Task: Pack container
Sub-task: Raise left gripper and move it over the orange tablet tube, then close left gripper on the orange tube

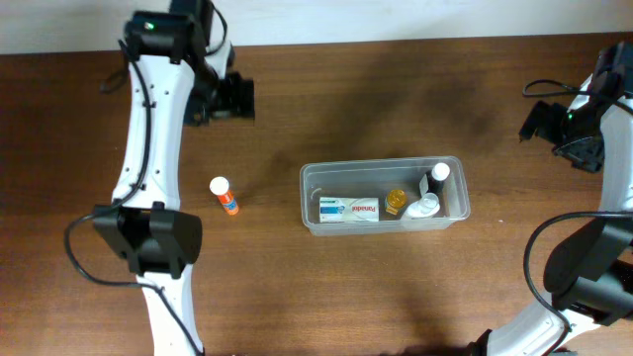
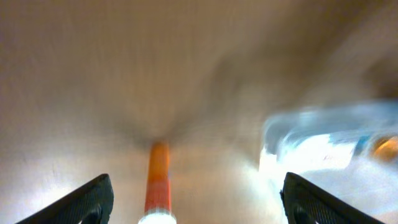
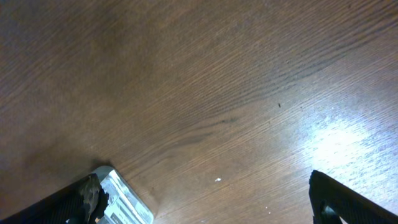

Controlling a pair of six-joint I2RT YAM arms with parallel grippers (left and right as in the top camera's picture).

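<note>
The clear plastic container (image 1: 383,195) sits mid-table and holds a white box, a small amber bottle and two white-capped bottles. An orange tube with a white cap (image 1: 225,196) stands on the table left of it. My left gripper (image 1: 229,99) is open and empty, up at the left, almost over the tube. In the blurred left wrist view the tube (image 2: 158,180) is between the spread fingers (image 2: 196,208) and the container (image 2: 336,149) shows at the right. My right gripper (image 1: 554,124) is open and empty at the far right; the container's corner (image 3: 127,199) shows by its left finger.
The brown wooden table (image 1: 396,287) runs under everything. The left arm's base (image 1: 148,242) stands left of the tube, the right arm's base (image 1: 593,267) at the front edge, right of the middle.
</note>
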